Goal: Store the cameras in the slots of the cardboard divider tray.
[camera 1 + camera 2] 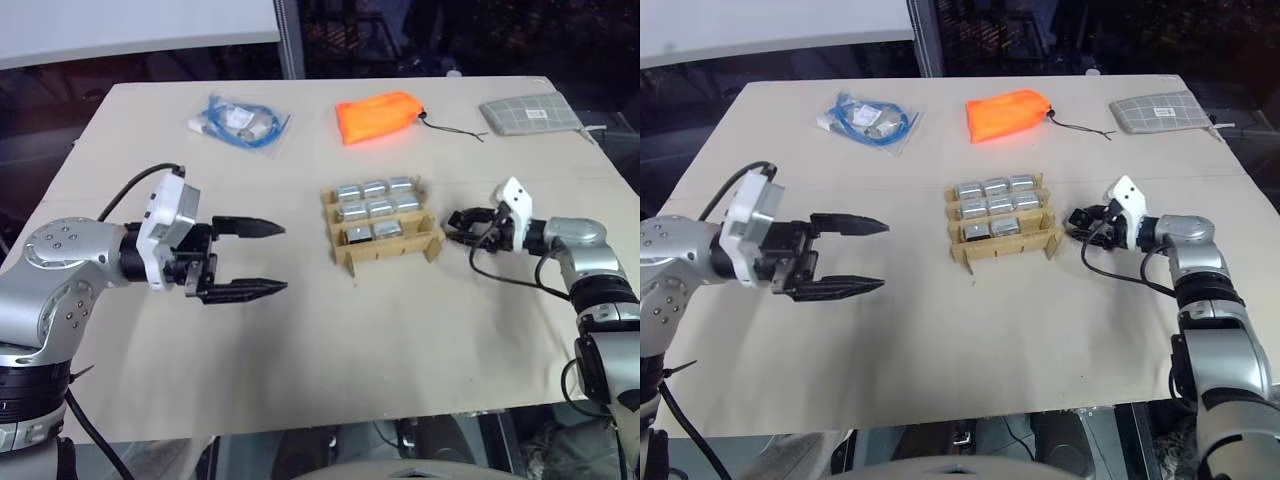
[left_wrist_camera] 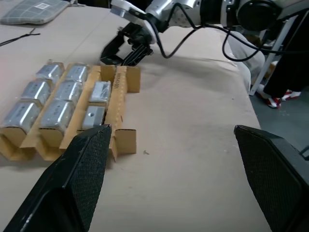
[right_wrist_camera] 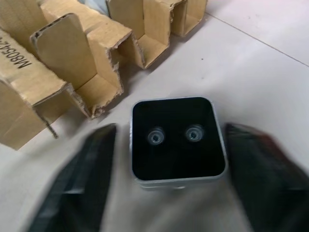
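Now, left pincer point(image 1: 268, 258) hovers over surface point(image 1: 300, 350), fingers wide apart, holding nothing. Cardboard divider tray point(image 1: 383, 243) sits mid-surface, eight cameras point(image 1: 378, 208) in slots. Just right of tray, loose camera point(image 3: 177, 140) lies between right pincer point(image 1: 456, 225) fingers, not clamped.

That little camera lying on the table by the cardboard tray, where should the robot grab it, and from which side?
Probably by its two plain side walls, coming from the tray's open right side. The loose camera lies on the table with its black lens face toward the right gripper, whose fingers already flank it. The sides are flat and parallel; this keeps the lens untouched.
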You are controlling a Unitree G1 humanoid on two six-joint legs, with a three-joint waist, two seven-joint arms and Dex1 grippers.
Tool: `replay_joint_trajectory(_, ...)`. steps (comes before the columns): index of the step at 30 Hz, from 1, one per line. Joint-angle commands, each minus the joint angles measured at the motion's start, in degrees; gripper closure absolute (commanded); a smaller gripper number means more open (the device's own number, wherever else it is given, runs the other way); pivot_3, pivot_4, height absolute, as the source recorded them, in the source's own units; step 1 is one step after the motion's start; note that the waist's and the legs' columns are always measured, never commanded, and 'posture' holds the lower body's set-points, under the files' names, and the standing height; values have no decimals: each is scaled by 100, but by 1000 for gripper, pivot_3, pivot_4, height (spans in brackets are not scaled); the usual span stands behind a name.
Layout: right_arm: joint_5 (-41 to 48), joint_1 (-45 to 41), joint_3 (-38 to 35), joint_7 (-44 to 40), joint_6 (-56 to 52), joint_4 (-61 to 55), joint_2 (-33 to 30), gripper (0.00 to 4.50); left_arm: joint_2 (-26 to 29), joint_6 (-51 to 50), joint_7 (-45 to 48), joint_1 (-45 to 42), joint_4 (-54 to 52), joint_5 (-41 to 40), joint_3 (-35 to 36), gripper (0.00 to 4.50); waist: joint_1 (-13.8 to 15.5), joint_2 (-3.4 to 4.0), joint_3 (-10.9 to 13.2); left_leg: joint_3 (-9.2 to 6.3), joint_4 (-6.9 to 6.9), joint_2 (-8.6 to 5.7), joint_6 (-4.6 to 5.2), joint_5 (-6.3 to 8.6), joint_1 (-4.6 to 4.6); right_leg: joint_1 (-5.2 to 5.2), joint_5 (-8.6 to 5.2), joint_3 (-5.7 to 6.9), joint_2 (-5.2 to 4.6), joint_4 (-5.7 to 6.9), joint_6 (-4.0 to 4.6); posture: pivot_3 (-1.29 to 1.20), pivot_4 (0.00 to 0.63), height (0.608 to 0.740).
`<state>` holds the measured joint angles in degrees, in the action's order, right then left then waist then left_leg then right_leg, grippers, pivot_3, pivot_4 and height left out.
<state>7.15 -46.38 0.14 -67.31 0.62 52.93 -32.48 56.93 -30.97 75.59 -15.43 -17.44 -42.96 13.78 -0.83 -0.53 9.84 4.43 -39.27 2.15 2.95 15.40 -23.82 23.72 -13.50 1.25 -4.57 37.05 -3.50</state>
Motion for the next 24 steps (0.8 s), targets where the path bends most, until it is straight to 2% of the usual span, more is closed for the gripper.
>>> replay_joint_trajectory(1,51,42,-104,-118,93,-156,-159,2575,46,15,-84,-90,-134,-41,133,281,1,0,0,0,0,0,0,0,0,0,0,0,0,0,0,0,150,740)
replay_joint_trajectory(5,153,260,-223,-106,48,-654,-328,2568,15,3,-135,-242,-21,-8,-3,281,15,0,0,-2,0,0,0,0,-1,-1,0,3,-1,0,0,0,150,740)
replay_joint_trajectory(9,159,667,-366,219,151,-1963,-549,2568,73,-558,-510,-659,420,285,-499,281,21,1,1,-4,0,-2,0,0,-1,-1,0,4,-2,0,-1,0,150,740)
replay_joint_trajectory(11,-176,790,-370,789,670,-2458,-623,2568,-122,-984,-858,-964,670,364,-785,281,-5,1,1,-4,0,-3,-1,-1,1,-1,0,4,0,4,-1,0,150,740)
replay_joint_trajectory(14,-225,1077,-331,1177,1223,-3586,-490,2568,-536,-1719,-1180,-1400,749,23,-993,281,-5,1,2,-4,-2,-2,-1,-1,2,0,0,2,3,8,-2,0,150,740)
replay_joint_trajectory(19,-772,1236,488,1435,1980,-4993,-73,2568,-1307,-2316,-1374,-2246,1083,-296,-1196,281,-1,-4,3,-7,-4,-1,-3,-2,0,0,0,3,4,6,-2,0,150,740)
replay_joint_trajectory(24,-1219,1025,1016,1698,2647,-5305,254,2568,-1629,-2382,-1292,-2649,1343,-150,-1413,281,9,-4,4,-8,-8,-4,-5,-3,0,0,0,3,3,8,-2,0,150,740)
